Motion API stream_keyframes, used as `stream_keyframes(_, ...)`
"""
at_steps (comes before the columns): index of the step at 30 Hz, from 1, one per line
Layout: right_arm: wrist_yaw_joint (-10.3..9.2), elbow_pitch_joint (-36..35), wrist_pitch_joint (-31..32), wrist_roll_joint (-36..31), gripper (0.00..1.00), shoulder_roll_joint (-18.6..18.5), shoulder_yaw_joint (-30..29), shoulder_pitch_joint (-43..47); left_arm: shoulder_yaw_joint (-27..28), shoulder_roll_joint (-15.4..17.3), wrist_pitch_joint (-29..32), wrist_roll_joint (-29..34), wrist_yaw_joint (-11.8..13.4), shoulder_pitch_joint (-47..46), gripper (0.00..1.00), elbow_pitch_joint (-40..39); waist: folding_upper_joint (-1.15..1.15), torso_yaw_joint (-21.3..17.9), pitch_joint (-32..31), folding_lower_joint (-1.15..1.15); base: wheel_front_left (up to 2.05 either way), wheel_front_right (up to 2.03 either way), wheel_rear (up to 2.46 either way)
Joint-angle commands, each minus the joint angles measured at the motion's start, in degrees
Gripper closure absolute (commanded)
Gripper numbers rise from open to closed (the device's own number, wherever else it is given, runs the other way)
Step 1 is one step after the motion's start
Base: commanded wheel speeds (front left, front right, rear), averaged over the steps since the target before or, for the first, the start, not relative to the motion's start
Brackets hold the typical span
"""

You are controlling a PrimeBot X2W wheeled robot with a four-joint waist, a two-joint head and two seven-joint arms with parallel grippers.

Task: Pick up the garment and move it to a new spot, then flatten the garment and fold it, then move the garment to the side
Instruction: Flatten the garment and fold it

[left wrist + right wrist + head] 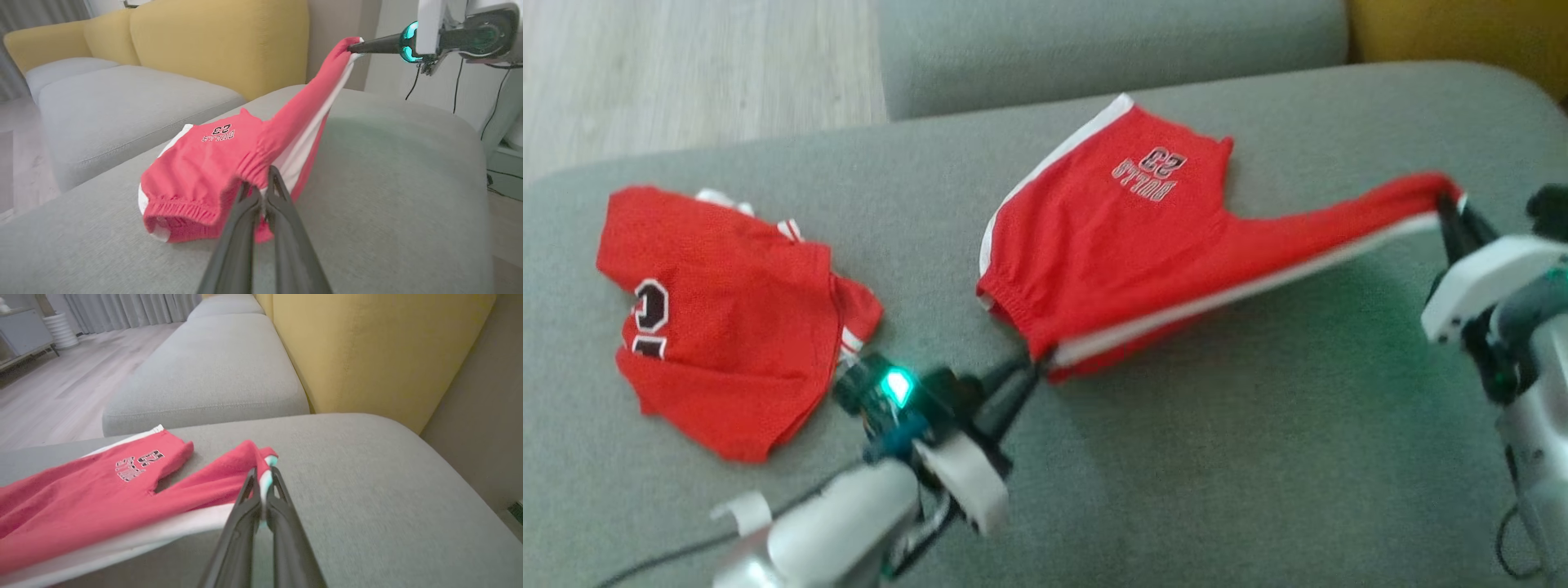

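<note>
The garment (1127,237) is a pair of red shorts with white side stripes and "BULLS 23" print, partly lying on the grey cushion (1258,457). One leg is stretched and lifted toward the right. My left gripper (1036,366) is shut on the waistband corner, seen close in the left wrist view (261,188) on the garment (204,171). At the far end my right gripper (1450,204) is shut on the leg hem, its tips (261,473) pinching the garment (102,494) above the cushion. The other leg lies flat with the print up.
A second red jersey (719,318), folded, lies on the cushion's left part. Behind stand another grey seat cushion (212,375) and a yellow backrest (367,347). Wooden floor (686,65) lies at the far left. Cables (457,81) hang by the right arm.
</note>
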Motion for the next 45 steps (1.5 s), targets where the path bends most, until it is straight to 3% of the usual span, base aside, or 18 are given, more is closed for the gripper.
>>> stream_keyframes(1, -0.05, -3.1, 0.32, -0.98, 1.0, -0.66, -0.68, -2.27, 3.46, 2.09, 0.09, -0.53, 0.65, -4.72, 1.0, -1.1, 0.0, 0.97, 2.29, 0.0, 0.0, 0.0, 0.0)
stream_keyframes(6, -0.05, -7.71, 2.9, -5.96, 1.0, 1.75, -4.63, -6.68, 6.42, 1.34, 0.82, -2.23, 0.48, -9.42, 1.0, 0.19, 0.0, 3.43, 7.4, 0.0, 0.0, 0.0, 0.0)
stream_keyframes(11, -0.05, -6.93, 4.06, -11.81, 1.0, 4.33, -7.13, -12.91, 6.81, -0.69, 1.08, -1.91, -0.63, -13.91, 1.0, 4.19, 0.0, 6.2, 11.76, 0.0, 0.0, 0.0, 0.0)
stream_keyframes(20, -0.05, 1.6, 3.8, -19.47, 1.0, 7.41, -9.73, -23.06, 7.08, -5.56, -1.02, -1.8, -2.31, -18.14, 1.0, 10.09, 0.0, 10.89, 16.55, 0.0, 0.0, 0.0, 0.0)
stream_keyframes(34, -0.05, 14.78, -0.48, -29.8, 1.0, 7.4, -15.99, -33.1, 6.73, -12.81, -3.42, 0.11, -4.47, -22.28, 1.0, 18.06, 0.0, 16.32, 21.92, 0.0, 0.0, 0.0, 0.0)
stream_keyframes(35, -0.05, 15.44, -0.75, -30.32, 0.97, 7.26, -16.39, -33.6, 6.67, -13.07, -3.46, 0.14, -4.63, -22.35, 1.0, 18.56, 0.0, 16.44, 22.13, 0.0, 0.0, 0.0, 0.0)
stream_keyframes(36, -0.05, 16.02, -1.07, -30.68, 0.0, 7.13, -17.07, -34.05, 6.68, -13.3, -3.49, 0.11, -4.71, -22.39, 1.0, 19.08, 0.0, 16.52, 22.29, 0.0, 0.0, 0.0, 0.0)
stream_keyframes(37, -0.05, 16.58, -1.38, -31.06, 0.0, 7.07, -17.67, -34.47, 6.74, -13.5, -3.52, 0.12, -4.64, -22.42, 0.63, 19.57, 0.0, 16.56, 22.4, 0.0, 0.0, 0.0, 0.0)
stream_keyframes(38, -0.05, 16.98, -1.86, -31.47, 0.0, 6.98, -18.24, -34.87, 6.86, -13.66, -3.55, 0.19, -4.45, -22.5, 0.05, 20.02, 0.0, 16.53, 22.49, 0.0, 0.0, 0.0, 0.0)
stream_keyframes(39, -0.05, 17.39, -2.37, -31.73, 0.0, 7.0, -18.77, -35.25, 7.05, -13.79, -3.58, 0.24, -4.22, -22.57, 0.0, 20.44, 0.0, 16.47, 22.53, 0.0, 0.0, 0.0, 0.0)
stream_keyframes(45, -0.05, 20.53, -6.17, -29.82, 0.0, 7.75, -19.8, -37.19, 10.74, -13.67, -3.71, -0.11, -1.99, -22.9, 0.0, 20.63, 0.0, 15.17, 21.24, 0.0, 0.0, 0.0, 0.0)
